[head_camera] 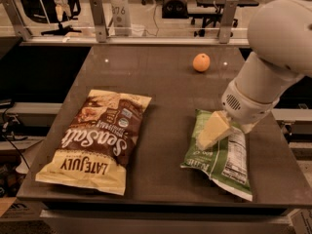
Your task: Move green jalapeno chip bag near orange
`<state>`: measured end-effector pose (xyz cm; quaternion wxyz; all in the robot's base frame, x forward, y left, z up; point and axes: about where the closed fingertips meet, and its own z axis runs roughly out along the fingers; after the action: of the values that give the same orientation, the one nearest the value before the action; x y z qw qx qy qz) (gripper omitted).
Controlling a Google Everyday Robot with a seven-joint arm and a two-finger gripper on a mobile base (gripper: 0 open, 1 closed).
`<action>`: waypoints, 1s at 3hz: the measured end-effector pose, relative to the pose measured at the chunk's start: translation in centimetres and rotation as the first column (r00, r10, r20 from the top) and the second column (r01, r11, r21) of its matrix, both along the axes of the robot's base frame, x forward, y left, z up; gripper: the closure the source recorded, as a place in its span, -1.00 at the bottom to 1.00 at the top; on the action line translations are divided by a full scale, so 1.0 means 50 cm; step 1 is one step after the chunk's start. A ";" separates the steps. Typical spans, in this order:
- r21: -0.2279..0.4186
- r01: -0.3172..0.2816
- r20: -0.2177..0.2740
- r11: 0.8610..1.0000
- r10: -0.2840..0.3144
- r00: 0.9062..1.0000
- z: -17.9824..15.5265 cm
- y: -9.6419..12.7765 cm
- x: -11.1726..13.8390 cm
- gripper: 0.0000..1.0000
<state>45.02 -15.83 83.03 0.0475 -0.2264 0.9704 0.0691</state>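
Note:
The green jalapeno chip bag (pixel 219 156) lies flat at the right front of the table, its white nutrition panel facing up. The orange (pixel 201 62) sits at the far middle-right of the table, well behind the bag. My gripper (pixel 212 131) hangs from the big white arm (pixel 273 57), which reaches in from the right. The gripper is low over the upper left part of the green bag and hides some of it. I cannot tell whether it touches the bag.
A larger brown-and-yellow Sea Salt chip bag (pixel 97 138) lies at the left front of the dark table (pixel 161 87). A metal rail with posts (pixel 97 18) runs along the table's far edge. The front edge is close below both bags.

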 end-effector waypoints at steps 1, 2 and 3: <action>-0.016 -0.020 0.014 1.000 0.020 1.000 0.010 0.001 0.005 0.31; -0.030 -0.061 0.053 0.998 0.063 0.997 0.035 0.000 0.020 0.76; -0.037 -0.123 0.079 0.992 0.126 0.989 0.064 -0.016 0.043 1.00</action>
<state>47.20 -16.61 86.24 0.0789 -0.2899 0.9526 0.0470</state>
